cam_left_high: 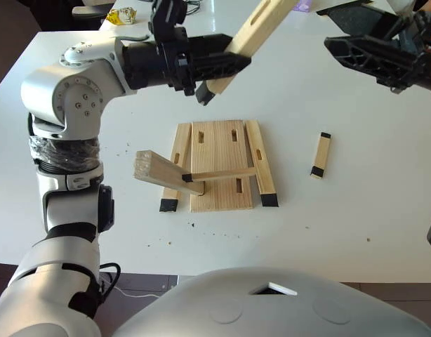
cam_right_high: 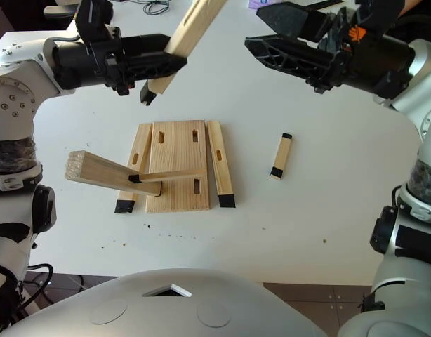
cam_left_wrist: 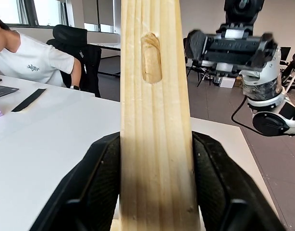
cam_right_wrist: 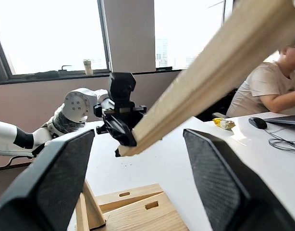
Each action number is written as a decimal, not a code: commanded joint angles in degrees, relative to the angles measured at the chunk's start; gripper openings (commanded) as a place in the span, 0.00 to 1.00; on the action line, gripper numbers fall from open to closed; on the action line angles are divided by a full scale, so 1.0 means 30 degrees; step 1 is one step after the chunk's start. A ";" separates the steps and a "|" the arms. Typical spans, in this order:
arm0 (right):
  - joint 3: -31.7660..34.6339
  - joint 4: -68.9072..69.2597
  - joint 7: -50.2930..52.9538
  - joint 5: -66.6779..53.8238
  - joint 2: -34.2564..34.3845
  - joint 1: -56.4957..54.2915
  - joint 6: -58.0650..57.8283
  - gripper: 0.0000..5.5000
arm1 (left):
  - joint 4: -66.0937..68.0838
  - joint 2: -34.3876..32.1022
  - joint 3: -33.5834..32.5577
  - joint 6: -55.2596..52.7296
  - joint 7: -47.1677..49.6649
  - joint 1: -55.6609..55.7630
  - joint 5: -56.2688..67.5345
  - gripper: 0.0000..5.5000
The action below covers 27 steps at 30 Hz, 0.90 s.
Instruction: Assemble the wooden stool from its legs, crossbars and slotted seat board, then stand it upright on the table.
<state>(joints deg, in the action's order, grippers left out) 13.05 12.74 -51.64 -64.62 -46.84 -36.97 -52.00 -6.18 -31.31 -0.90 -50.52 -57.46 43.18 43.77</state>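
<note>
Firmly clenched, the left jaws grip a leg (cam_left_high: 252,35) just above its black-capped lower end and hold it in the air over the far side of the desk (cam_left_high: 356,217). From that cap the leg's long axis climbs away to the robot's right, a slot showing on its top face, so its upper part heads toward the right jaws. Those hang released and spread wide, holding nothing, high at the far right and aimed back at the left arm. The leg passes near their tips without touching them. Below the left jaws and nearer the robot, the board (cam_left_high: 219,151) lies flat with its slots showing. 1 tilted leg (cam_left_high: 159,173) rises from its near-left corner, leaning to the robot's left, and a thin crossbar (cam_left_high: 226,173) runs from that leg's foot across the board. 2 more legs lie flat, 1 just beside each long edge: the left flat leg (cam_left_high: 182,140) and the right flat leg (cam_left_high: 262,168). A short bar (cam_left_high: 321,154) lies well apart to the right. The stool looks barely begun. The coming move turns, I judge, on the board sitting down and inward from the held leg, whose axis is far from vertical. The left arm, which holds it, is the nearer. The leg would need swinging upright over a free slot.
</note>
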 commanded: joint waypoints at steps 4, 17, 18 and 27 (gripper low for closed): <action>-0.1876 -0.1635 -0.1485 0.1314 0.0165 -0.1304 -0.0524 0.62 | -0.1708 0.0128 0.0214 0.0326 -0.0705 -0.0550 0.0571 0.37; -0.2037 -0.0887 -0.1863 0.1055 0.1215 -0.1429 -0.1178 0.62 | -0.2690 0.0383 0.0385 -0.0223 -0.0218 -0.1270 0.1453 0.37; -0.2056 -0.0834 -0.1885 0.1102 0.1265 -0.1443 -0.1210 0.62 | -0.2710 0.0396 0.0412 -0.0230 -0.0211 -0.1308 0.1459 0.37; -0.1985 -0.0622 -0.1684 0.0919 0.1819 -0.1970 -0.1677 0.62 | -0.2816 0.0558 0.0631 -0.0288 -0.0124 -0.1379 0.1521 0.37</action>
<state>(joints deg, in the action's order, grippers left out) 6.93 9.92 -56.97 -60.95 -41.73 -41.42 -56.16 -13.93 -29.55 0.41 -50.88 -58.17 38.95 48.00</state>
